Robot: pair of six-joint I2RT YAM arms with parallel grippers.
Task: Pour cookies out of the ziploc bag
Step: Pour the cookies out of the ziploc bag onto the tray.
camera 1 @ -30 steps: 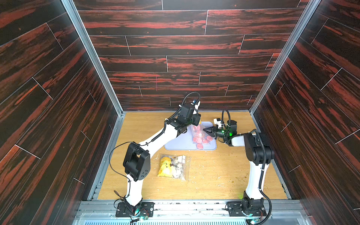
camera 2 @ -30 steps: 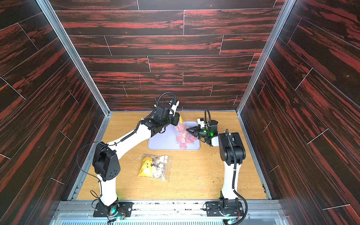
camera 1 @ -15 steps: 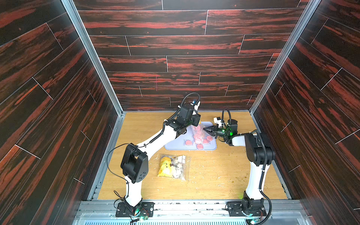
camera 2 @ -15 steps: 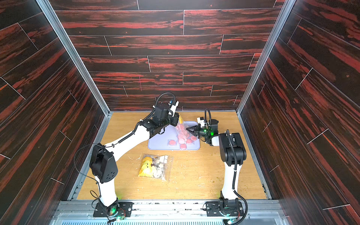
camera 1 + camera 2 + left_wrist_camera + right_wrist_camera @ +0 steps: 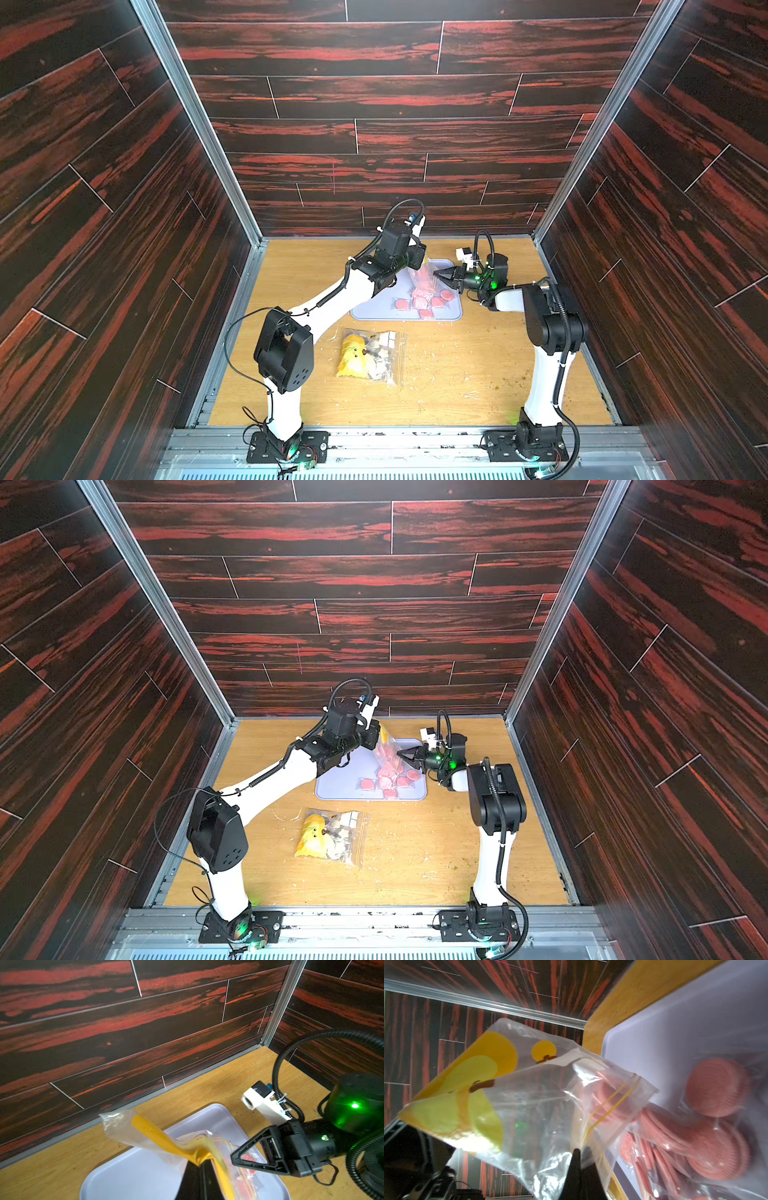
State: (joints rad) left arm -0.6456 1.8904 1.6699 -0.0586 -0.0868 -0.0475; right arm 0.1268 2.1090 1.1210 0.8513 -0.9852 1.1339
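Two robot arms hold a clear ziploc bag (image 5: 542, 1095) printed with yellow fruit above a pale lilac tray (image 5: 374, 316) that sits toward the far edge of the wooden table (image 5: 457, 374), about midway between its sides. The left gripper (image 5: 202, 1165) is clamped tight on the bag's yellow printed end and holds it high. The right gripper (image 5: 580, 1152) is pinched closed on the clear plastic beside the yellow zip line. The bag slopes with its mouth down over the tray.

Pink cookies (image 5: 716, 1086) in clear wrappers crowd the mouth of the bag, some seen through the plastic behind the zip line. In both top views several more lie loose in a cluster on the right half of the tray, whose left half is bare.

A second bag (image 5: 370, 353) lies flat mid-table, between the tray and the front edge. It holds a yellow lump (image 5: 353, 357) and small pale pieces too small to identify. Crumbs are scattered over the table's right side.
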